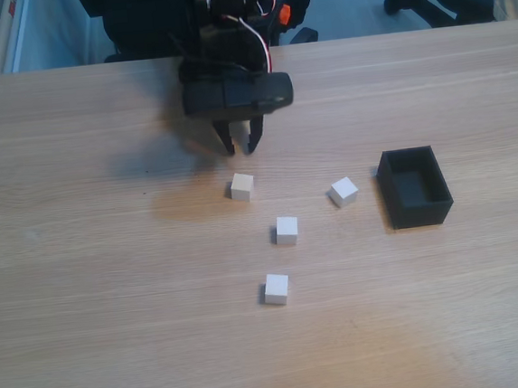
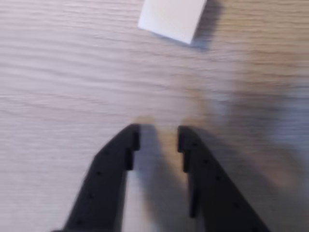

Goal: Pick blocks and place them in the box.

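Here the black box [image 1: 414, 187] serves as the landmark, open-topped and empty on the wooden table [image 1: 88, 309]. In the fixed view, nearest the camera, one white cube [image 1: 277, 289] lies well to the left of the box and lower in the picture. A second cube [image 1: 287, 230] sits a little farther back, nearer the box's level. A third cube [image 1: 343, 191] rests just beside the box's left wall, turned slightly askew. A fourth cube [image 1: 242, 186] lies farther left, the one closest to the arm. Beyond it the gripper [image 1: 241, 146] is down at the table, fingers pointing down, jaws parted by a narrow gap and holding nothing. The wrist view shows the same gripper [image 2: 158, 137] with bare wood between its tips and the fourth cube [image 2: 172, 18] ahead of them, apart from both fingers. Judging by this, the arm is lining up on that cube; none are in the box yet.
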